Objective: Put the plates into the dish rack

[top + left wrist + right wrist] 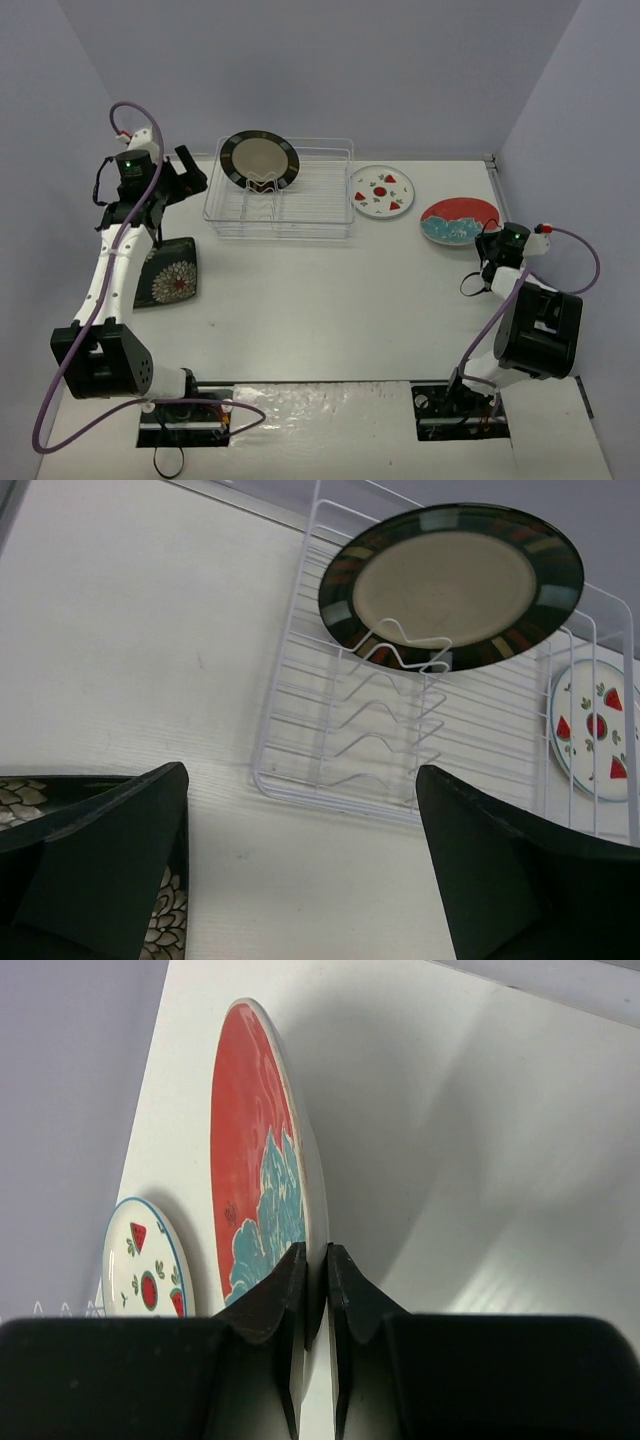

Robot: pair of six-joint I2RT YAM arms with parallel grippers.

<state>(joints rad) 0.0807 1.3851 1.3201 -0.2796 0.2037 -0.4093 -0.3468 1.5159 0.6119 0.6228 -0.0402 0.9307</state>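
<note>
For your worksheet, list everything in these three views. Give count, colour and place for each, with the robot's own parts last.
Table: one, white, under everything.
Rack: one, white wire, back of the table.
Rimmed plate: one, black rim with beige centre, standing at the rack's left end.
Spotted plate: one, white with red spots, flat just right of the rack.
Red plate: one, red and teal, right of the spotted plate.
Floral plate: one, black with white pattern, left side of the table.
Left gripper: one, black, open, left of the rack.
Right gripper: one, black, shut on the red plate's rim.
</note>
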